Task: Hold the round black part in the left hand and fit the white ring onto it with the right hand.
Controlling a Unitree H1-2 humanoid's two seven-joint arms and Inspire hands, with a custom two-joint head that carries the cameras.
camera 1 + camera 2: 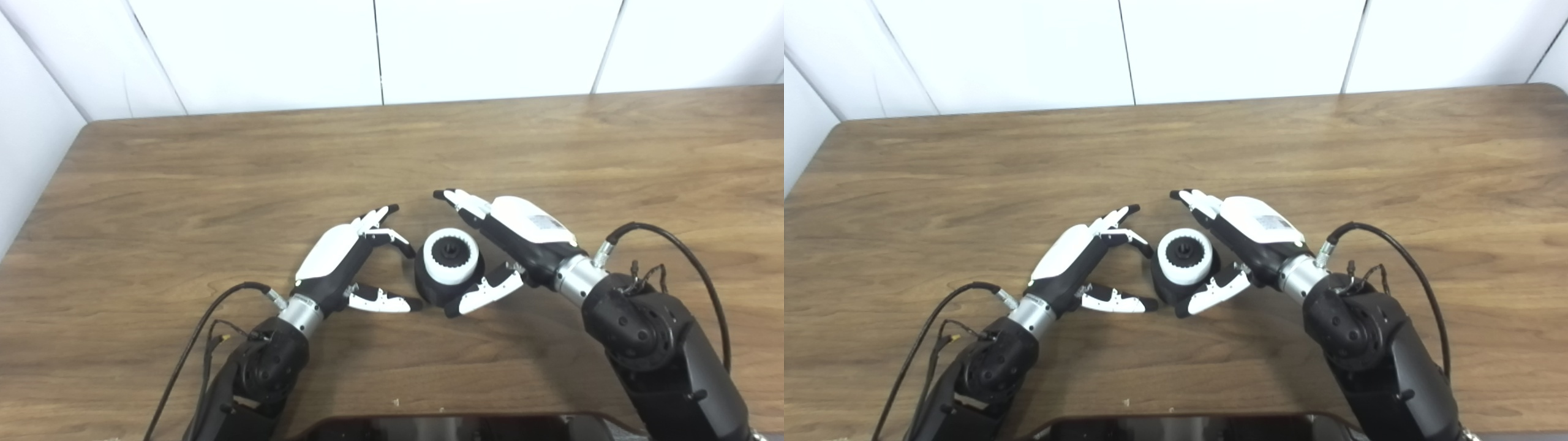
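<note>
Both hands, left hand (343, 263) and right hand (511, 242), spread empty beside the ringed round black part (450, 285); grip its base squarely.

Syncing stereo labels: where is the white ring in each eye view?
Left eye view: white ring sits a little right of centre, lower middle, on the round black part, between the open left hand and open right hand.
Right eye view: same white ring, right at picture centre horizontally, lower middle.
Shared landmark: the vertical wall seam behind the table, above and left of the ring in both.
</note>
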